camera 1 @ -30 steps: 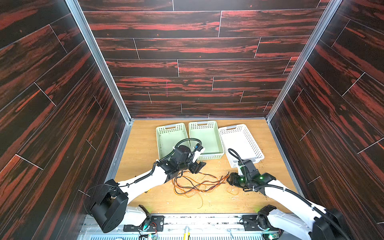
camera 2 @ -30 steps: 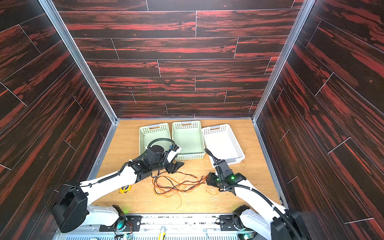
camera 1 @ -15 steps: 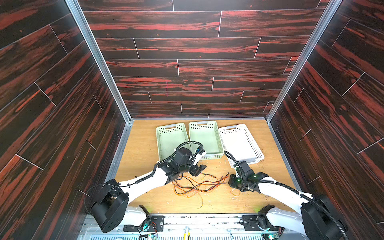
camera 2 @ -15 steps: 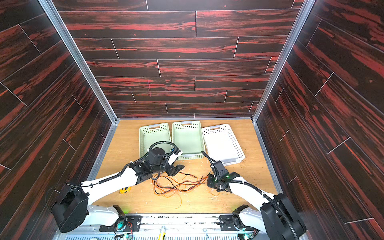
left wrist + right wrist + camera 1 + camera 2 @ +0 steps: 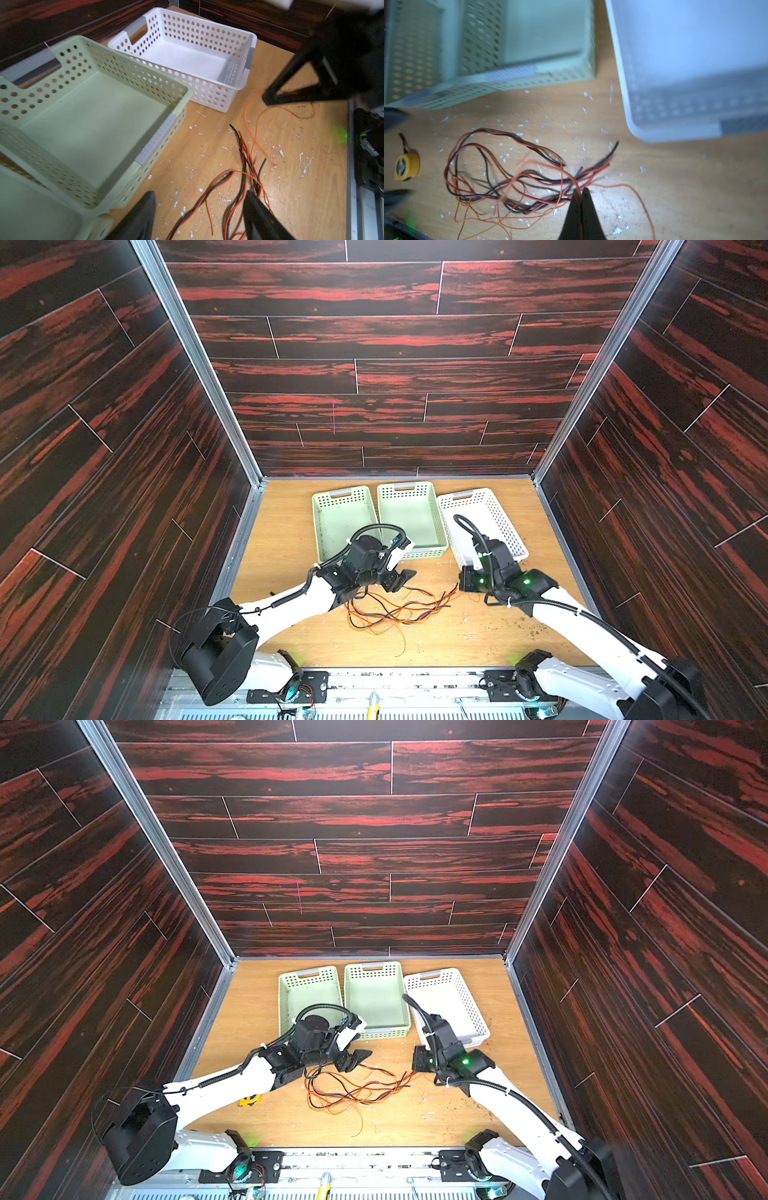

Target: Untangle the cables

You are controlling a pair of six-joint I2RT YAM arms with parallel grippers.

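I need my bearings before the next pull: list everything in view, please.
thin flexible cables: several, black and orange-red, tangled on the table between the arms
pale green perforated plastic baskets: two, side by side at the back, nothing seen inside
white perforated plastic basket: one, right of the green ones, nothing seen inside
yellow tape measure: one, beside the left arm
white flecks: many, scattered on the table
wooden table: one, light brown, under everything
left claw: one, black, open over the tangle, holding nothing
right claw: one, black, shut on one orange cable at the tangle's right edge
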